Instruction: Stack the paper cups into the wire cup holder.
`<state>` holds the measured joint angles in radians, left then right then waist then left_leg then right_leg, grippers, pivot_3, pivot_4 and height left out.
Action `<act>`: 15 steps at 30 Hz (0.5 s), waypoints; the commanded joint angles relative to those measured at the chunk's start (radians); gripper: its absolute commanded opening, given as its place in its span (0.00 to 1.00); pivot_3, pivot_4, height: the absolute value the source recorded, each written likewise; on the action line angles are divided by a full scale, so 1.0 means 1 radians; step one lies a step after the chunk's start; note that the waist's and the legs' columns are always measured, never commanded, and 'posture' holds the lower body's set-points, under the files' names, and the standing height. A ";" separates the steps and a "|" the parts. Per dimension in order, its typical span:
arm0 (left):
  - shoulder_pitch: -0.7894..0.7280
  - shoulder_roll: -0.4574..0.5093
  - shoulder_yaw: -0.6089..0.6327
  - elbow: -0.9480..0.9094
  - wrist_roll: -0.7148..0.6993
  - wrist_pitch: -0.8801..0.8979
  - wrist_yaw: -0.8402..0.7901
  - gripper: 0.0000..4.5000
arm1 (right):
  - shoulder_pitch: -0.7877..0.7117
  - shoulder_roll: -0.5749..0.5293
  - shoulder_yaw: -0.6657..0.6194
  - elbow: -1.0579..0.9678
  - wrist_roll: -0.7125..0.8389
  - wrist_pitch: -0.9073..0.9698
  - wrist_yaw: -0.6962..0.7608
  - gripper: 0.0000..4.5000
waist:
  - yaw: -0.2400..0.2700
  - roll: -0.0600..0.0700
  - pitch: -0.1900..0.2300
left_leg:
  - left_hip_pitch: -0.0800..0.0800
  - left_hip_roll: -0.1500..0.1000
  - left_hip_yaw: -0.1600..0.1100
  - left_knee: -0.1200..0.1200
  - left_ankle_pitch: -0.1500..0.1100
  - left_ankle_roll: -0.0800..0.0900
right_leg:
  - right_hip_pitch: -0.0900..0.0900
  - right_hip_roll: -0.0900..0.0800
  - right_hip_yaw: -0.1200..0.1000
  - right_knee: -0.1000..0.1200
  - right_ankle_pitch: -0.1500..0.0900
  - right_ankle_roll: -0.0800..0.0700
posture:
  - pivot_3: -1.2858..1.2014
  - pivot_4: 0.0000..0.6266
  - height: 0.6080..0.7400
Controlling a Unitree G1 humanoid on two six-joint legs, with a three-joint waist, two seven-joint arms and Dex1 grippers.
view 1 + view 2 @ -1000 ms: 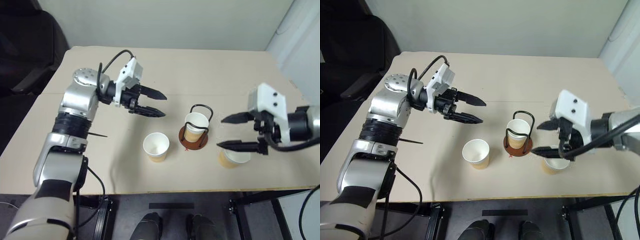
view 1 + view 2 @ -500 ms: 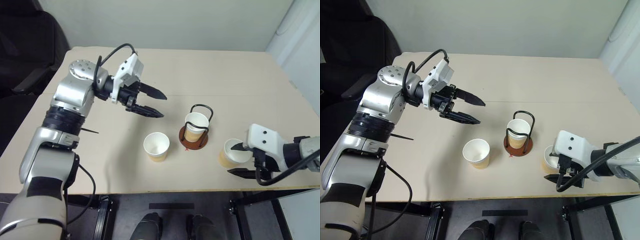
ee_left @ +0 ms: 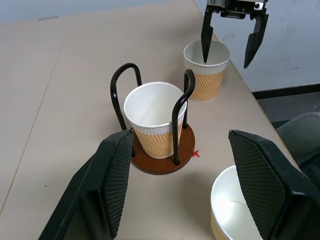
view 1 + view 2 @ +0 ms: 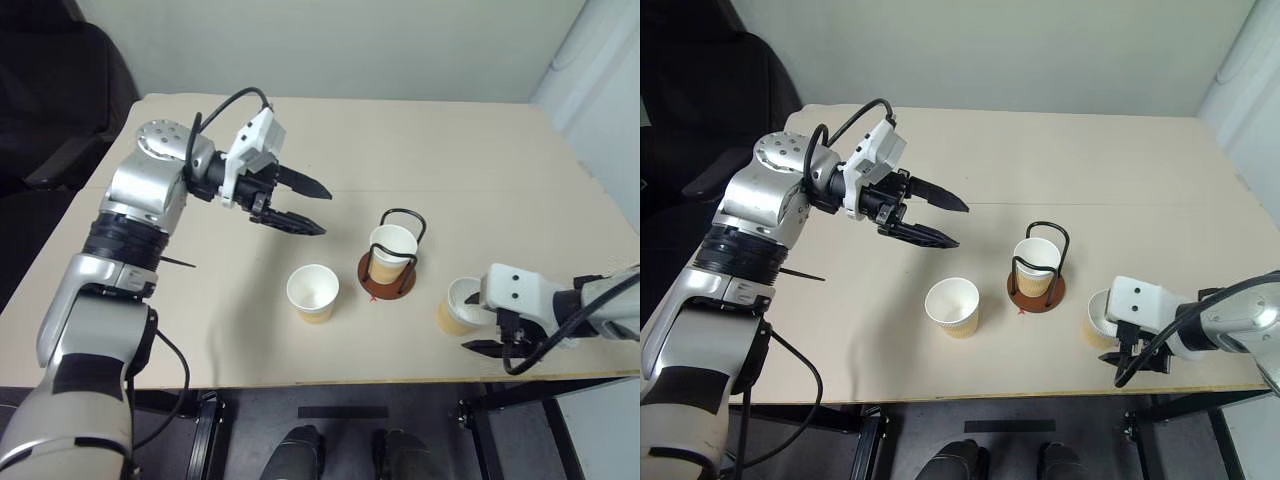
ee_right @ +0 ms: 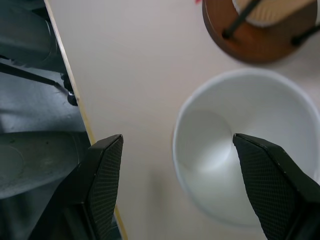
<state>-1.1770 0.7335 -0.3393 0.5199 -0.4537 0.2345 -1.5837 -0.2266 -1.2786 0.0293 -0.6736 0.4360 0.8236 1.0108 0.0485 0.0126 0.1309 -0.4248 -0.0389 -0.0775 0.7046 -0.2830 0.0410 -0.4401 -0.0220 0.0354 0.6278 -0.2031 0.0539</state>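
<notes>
Tan-walled paper cup (image 4: 458,308) stands upright at the table (image 4: 450,160) near edge, just right of the wire cup holder (image 4: 388,268), which already carries one cup (image 4: 391,250). The right end effector (image 3: 231,41) hangs over its rim, fingers spread and empty, one finger tip inside the rim and the other outside, so the cup's vertical axis lies off to one side. A third cup (image 4: 312,292) stands left of the holder; the left end effector (image 4: 300,206), open too, hovers well apart from it
</notes>
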 commanded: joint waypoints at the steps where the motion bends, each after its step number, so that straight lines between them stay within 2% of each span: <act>1: -0.016 0.014 0.018 -0.010 -0.009 -0.021 -0.031 0.73 | -0.041 0.005 0.034 -0.013 -0.025 -0.016 0.008 0.70 | 0.000 0.000 0.000 | 0.000 0.000 0.000 0.000 0.000 0.000 | 0.000 0.000 0.000 0.000 0.000 0.000 | 0.52 0.24 1.00; 4: -0.012 0.012 0.022 -0.008 -0.004 -0.024 -0.031 0.73 | -0.074 0.010 0.061 -0.011 -0.034 -0.018 0.017 0.51 | 0.000 0.000 0.000 | 0.000 0.000 0.000 0.000 0.000 0.000 | 0.000 0.000 0.000 0.000 0.000 0.000 | 0.52 0.24 1.00; 10: -0.002 0.002 0.038 -0.011 0.005 -0.025 -0.031 0.73 | -0.141 0.029 0.121 -0.003 -0.058 -0.007 0.029 0.01 | -0.002 0.000 0.000 | 0.000 0.000 0.000 0.000 0.000 0.000 | 0.000 0.000 0.000 0.000 0.000 0.000 | 0.52 0.24 1.00; 15: 0.003 -0.004 0.046 -0.007 0.015 -0.028 -0.031 0.73 | -0.187 0.032 0.162 -0.002 -0.085 -0.003 0.044 0.01 | -0.002 0.000 0.000 | 0.000 0.000 0.000 0.001 0.000 0.000 | 0.000 0.000 0.000 0.000 0.000 0.000 | 0.52 0.24 1.00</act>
<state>-1.1676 0.7273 -0.3253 0.5212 -0.4379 0.2222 -1.5838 -0.3972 -1.2399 0.1887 -0.6665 0.3668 0.8186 1.0468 0.0463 0.0126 0.1309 -0.4249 -0.0389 -0.0776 0.7053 -0.2829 0.0412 -0.4400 -0.0220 0.0353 0.6280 -0.2031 0.0539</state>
